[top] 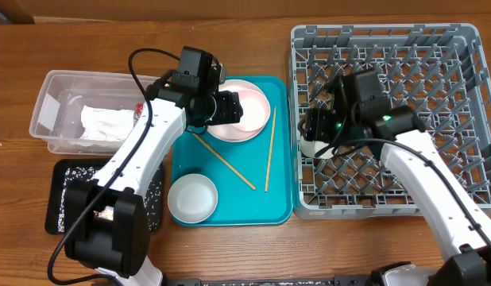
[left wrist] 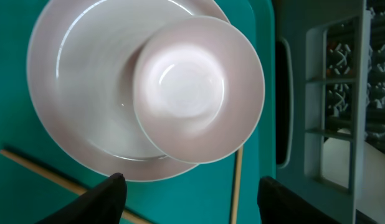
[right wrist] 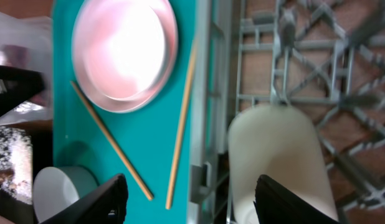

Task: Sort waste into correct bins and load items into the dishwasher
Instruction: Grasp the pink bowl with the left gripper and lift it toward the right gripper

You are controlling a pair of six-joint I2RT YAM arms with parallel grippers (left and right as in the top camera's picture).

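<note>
Left fingers [left wrist: 105, 202] spread (empty) above the pinkish-white bowl [left wrist: 199, 90] on the plate [left wrist: 74, 93], at 1 o'clock on the teal tray [top: 230, 199]; right fingers [right wrist: 105, 202] spread; white cup [right wrist: 276, 149] lies at the dish rack's [top: 436, 48] 9 o'clock edge.

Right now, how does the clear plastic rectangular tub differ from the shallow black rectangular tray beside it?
The clear plastic tub is see-through and deep-walled; the shallow black tray is opaque. The tub holds a crumpled white napkin and a red wrapper; the tray has white speckles. Both are rectangular and sit left of the teal serving tray.
</note>
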